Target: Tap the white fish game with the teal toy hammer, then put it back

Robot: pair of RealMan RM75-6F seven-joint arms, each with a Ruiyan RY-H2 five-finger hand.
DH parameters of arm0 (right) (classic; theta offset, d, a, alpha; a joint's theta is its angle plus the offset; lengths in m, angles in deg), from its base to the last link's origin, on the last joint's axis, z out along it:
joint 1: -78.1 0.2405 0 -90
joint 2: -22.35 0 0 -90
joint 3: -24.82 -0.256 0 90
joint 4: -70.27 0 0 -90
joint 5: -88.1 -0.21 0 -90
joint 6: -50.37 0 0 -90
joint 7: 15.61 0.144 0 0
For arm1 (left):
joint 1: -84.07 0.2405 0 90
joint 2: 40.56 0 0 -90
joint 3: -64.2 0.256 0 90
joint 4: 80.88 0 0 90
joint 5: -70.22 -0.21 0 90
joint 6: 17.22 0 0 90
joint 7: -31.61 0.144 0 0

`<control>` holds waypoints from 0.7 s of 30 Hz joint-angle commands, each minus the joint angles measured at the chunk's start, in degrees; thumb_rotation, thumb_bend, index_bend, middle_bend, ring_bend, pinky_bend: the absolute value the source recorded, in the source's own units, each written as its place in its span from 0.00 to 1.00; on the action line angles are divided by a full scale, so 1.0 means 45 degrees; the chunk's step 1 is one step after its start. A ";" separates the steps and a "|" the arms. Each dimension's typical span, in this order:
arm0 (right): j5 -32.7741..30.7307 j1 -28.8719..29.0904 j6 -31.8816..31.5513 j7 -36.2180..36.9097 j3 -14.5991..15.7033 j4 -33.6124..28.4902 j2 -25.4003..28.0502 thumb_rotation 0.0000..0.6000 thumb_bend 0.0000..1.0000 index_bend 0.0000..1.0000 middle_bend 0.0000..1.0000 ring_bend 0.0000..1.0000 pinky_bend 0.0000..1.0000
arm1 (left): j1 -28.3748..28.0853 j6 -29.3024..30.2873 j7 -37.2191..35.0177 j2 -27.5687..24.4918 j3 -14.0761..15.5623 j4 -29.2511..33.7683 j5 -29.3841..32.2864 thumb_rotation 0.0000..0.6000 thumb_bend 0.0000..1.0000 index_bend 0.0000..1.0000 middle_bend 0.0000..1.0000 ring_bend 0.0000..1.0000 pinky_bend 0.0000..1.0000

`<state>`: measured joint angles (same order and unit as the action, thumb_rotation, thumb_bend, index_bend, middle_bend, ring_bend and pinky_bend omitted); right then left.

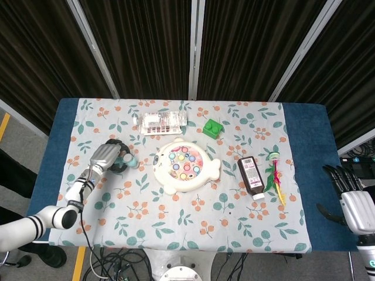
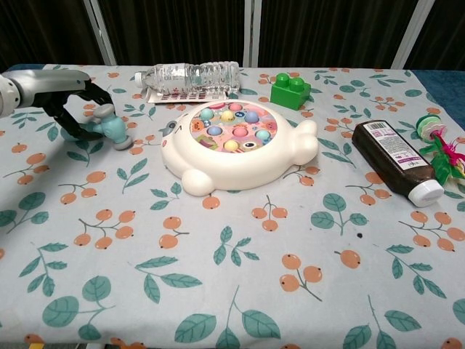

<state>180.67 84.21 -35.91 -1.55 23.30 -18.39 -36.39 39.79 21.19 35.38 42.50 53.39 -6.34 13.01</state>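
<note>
While my left hand (image 2: 54, 91) curls over the handle of the teal hammer (image 2: 109, 128), its dark fingers (image 2: 64, 110) wrap around the shaft, and the hammer lies on the flowered tablecloth (image 2: 232, 276) with its head pointing toward the white fish game (image 2: 236, 145); from the pictures I cannot tell whether the grip is firm enough to count as holding, only that the fingers are closed about the handle. From the head view the hammer (image 1: 126, 160) sits just left of the fish game (image 1: 186, 165), close but apart from it. My right hand (image 1: 354, 202) hangs off the right edge of the table, fingers apart and holding nothing. Behind the game lies a clear water bottle (image 2: 190, 75) on its side, with a green building block (image 2: 290, 90) to its right. A brown bottle (image 2: 396, 158) with a white cap lies right of the game, and beside it a small colourful toy (image 2: 445, 153).
</note>
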 commanded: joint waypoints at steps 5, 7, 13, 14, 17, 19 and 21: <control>-0.0036 0.0033 0.0066 -0.0046 -0.0009 -0.0022 -0.0004 1.00 0.14 0.00 0.09 0.00 0.00 | 0.0016 0.0120 -0.0308 0.0158 0.0056 -0.0085 -0.0215 1.00 0.33 0.43 0.28 0.12 0.09; -0.0035 0.0046 0.0088 -0.0077 -0.0009 -0.0041 -0.0002 1.00 0.14 0.00 0.09 0.00 0.00 | -0.0015 0.0121 -0.0363 0.0192 0.0051 -0.0135 -0.0243 1.00 0.33 0.43 0.28 0.12 0.09; -0.0085 0.0054 0.0131 -0.0140 -0.0015 -0.0082 0.0013 1.00 0.14 0.00 0.09 0.00 0.00 | -0.0005 0.0253 -0.0489 0.0288 0.0080 -0.0237 -0.0325 1.00 0.33 0.45 0.29 0.12 0.09; -0.0084 0.0060 0.0145 -0.0146 -0.0012 -0.0087 0.0014 1.00 0.14 0.00 0.09 0.00 0.00 | -0.0006 0.0262 -0.0502 0.0302 0.0089 -0.0262 -0.0340 1.00 0.33 0.46 0.29 0.12 0.09; -0.0090 0.0070 0.0161 -0.0168 -0.0015 -0.0105 0.0017 1.00 0.14 0.00 0.09 0.00 0.00 | 0.0035 0.0453 -0.0548 0.0404 0.0086 -0.0384 -0.0408 1.00 0.33 0.47 0.30 0.13 0.10; -0.0100 0.0074 0.0181 -0.0194 -0.0012 -0.0120 0.0022 1.00 0.14 0.00 0.09 0.00 0.00 | 0.0059 0.0518 -0.0593 0.0426 0.0087 -0.0425 -0.0436 1.00 0.33 0.47 0.31 0.14 0.10; -0.0094 0.0084 0.0189 -0.0207 -0.0014 -0.0142 0.0033 1.00 0.14 0.00 0.09 0.00 0.00 | 0.0082 0.0563 -0.0616 0.0426 0.0107 -0.0448 -0.0483 1.00 0.33 0.47 0.31 0.14 0.10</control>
<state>180.25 84.58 -35.06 -2.48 23.23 -19.04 -36.25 40.14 23.69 32.63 44.42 53.85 -8.32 10.86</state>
